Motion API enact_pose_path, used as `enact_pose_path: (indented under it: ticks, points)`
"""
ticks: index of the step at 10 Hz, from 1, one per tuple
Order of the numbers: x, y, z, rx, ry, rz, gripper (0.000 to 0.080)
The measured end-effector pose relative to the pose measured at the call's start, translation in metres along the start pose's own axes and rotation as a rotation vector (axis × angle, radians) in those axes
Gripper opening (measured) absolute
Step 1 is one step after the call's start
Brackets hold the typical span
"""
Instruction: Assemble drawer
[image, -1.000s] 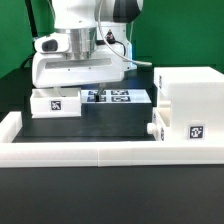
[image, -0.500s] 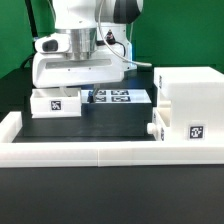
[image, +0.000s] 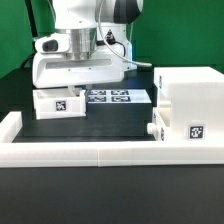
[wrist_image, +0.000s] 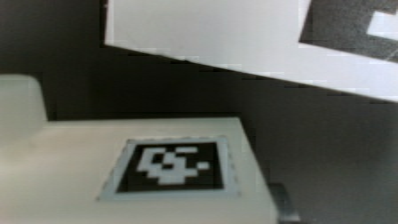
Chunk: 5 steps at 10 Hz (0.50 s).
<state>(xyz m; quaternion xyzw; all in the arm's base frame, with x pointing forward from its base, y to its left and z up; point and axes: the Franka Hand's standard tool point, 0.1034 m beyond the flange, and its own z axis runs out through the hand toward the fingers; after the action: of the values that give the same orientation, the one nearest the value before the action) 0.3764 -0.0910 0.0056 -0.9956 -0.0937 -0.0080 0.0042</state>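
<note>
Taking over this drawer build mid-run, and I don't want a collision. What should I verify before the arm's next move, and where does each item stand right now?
1. Jaw state of the gripper: nearly closed.
2. Tag readable on the small white tagged part below the gripper: ok.
3. That part actually gripped: ok.
4. The large white drawer box stands apart from the small part: ok, dark table shows between them.
5. Tags visible on the flat white marker board: ok.
6. The long white front rail is apart from the small part: ok.
</note>
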Motion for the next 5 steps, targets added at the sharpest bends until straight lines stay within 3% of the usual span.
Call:
enact_pose_path:
  ticks: [4, 5]
  points:
    - [0.001, -0.001, -0.001, 0.002, -0.003, -0.007, 0.0042]
    - [0.008, -0.008, -0.010, 0.016, -0.028, -0.039, 0.0042]
